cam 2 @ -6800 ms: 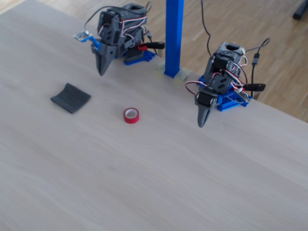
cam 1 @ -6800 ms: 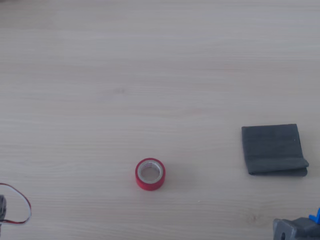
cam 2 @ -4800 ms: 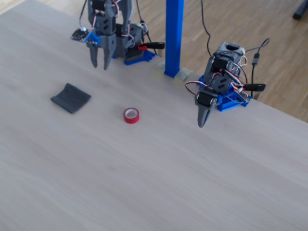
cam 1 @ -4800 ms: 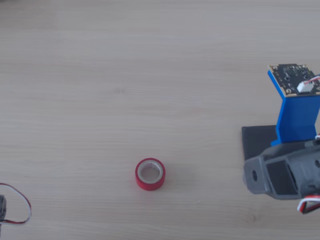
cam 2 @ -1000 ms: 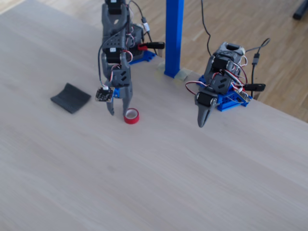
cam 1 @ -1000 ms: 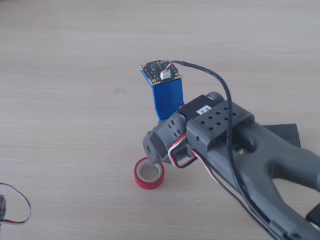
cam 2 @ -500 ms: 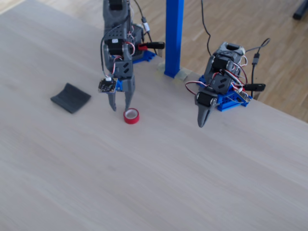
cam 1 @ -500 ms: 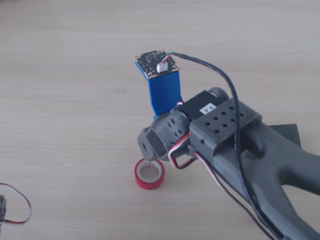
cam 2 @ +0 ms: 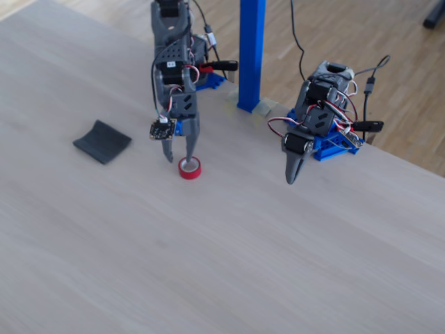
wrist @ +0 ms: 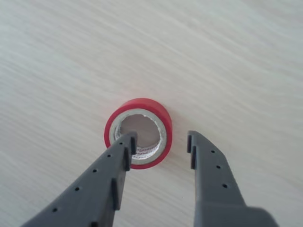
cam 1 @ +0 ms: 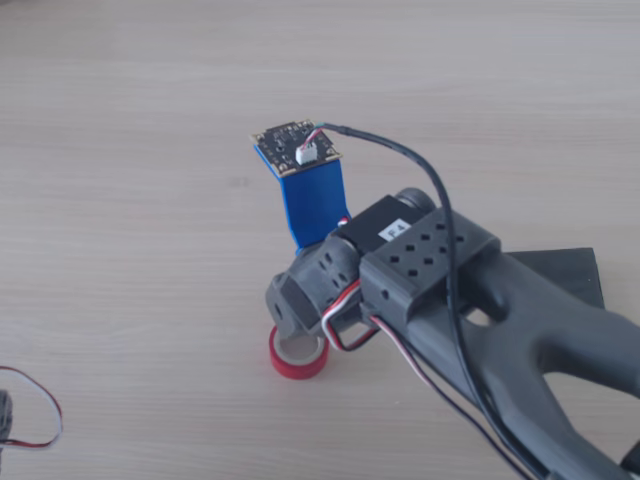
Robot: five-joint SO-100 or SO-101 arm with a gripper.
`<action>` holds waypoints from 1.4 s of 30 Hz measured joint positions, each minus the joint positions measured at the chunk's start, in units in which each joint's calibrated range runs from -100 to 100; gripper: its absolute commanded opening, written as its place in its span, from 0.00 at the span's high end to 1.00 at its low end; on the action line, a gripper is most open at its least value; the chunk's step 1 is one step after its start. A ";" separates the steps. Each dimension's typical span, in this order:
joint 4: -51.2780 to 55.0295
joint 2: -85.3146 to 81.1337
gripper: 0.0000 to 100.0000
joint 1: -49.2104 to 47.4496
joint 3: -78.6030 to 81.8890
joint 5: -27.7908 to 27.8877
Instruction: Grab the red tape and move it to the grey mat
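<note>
The red tape (wrist: 144, 104) lies flat on the wooden table, its whitish core and open centre facing up. My gripper (wrist: 160, 144) is open right over it. In the wrist view the left fingertip (wrist: 128, 144) hangs over the roll's open centre and the right one stands just outside its right wall. The fixed view shows the gripper (cam 2: 178, 160) pointing down at the tape (cam 2: 189, 168), with the grey mat (cam 2: 102, 142) apart to the left. In the other view my arm (cam 1: 420, 270) hides the fingers, part of the tape (cam 1: 296, 358) and most of the mat (cam 1: 570, 268).
A second arm (cam 2: 311, 118) stands idle at the right in the fixed view, beside a blue post (cam 2: 251, 52). A thin red wire loop (cam 1: 40, 425) lies at the lower left of the other view. The table's far edge runs behind both arm bases.
Over the last second the gripper has moved sideways onto the tape and lower. One finger now stands over the roll's centre instead of beside it. The tape has not moved.
</note>
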 measured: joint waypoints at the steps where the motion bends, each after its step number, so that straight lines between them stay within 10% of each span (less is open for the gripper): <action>1: 0.00 0.25 0.83 0.00 0.00 0.00; 32: -0.25 12.66 0.83 3.14 -8.59 0.10; 42: -0.33 12.07 0.98 3.06 -8.59 0.00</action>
